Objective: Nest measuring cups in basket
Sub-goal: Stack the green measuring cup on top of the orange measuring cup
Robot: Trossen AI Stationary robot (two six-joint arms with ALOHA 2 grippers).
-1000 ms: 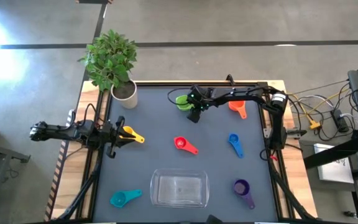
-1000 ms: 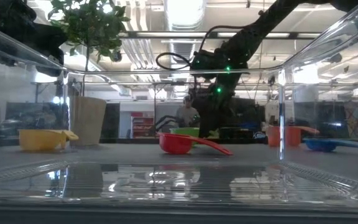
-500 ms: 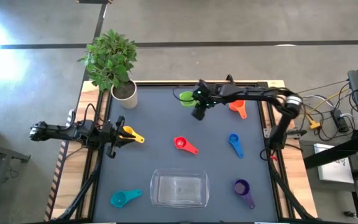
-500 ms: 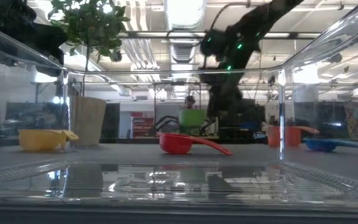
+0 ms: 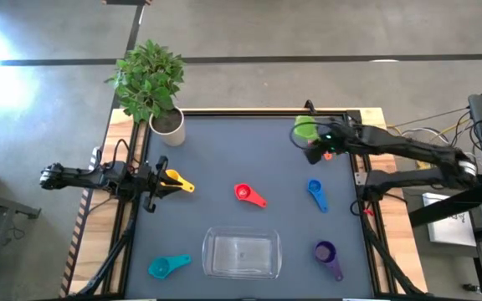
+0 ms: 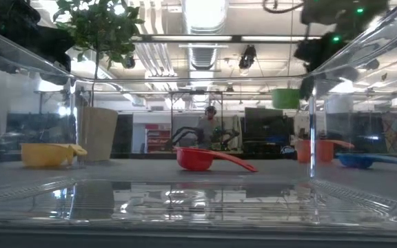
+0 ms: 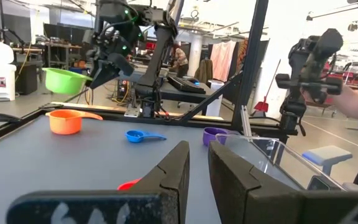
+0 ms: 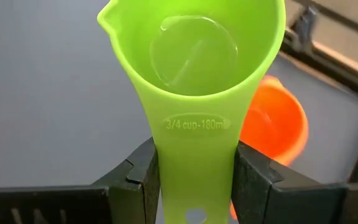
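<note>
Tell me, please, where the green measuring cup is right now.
The right gripper holds the green cup by its handle, lifted above the orange cup at the table's far right.

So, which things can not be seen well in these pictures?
- Orange cup: high view, mostly hidden under the right gripper holding the green cup.
- Teal cup: absent from the low view.
- Green cup handle end: right wrist view, cut by the bottom edge.
- Basket: low view, edges cropped.
</note>
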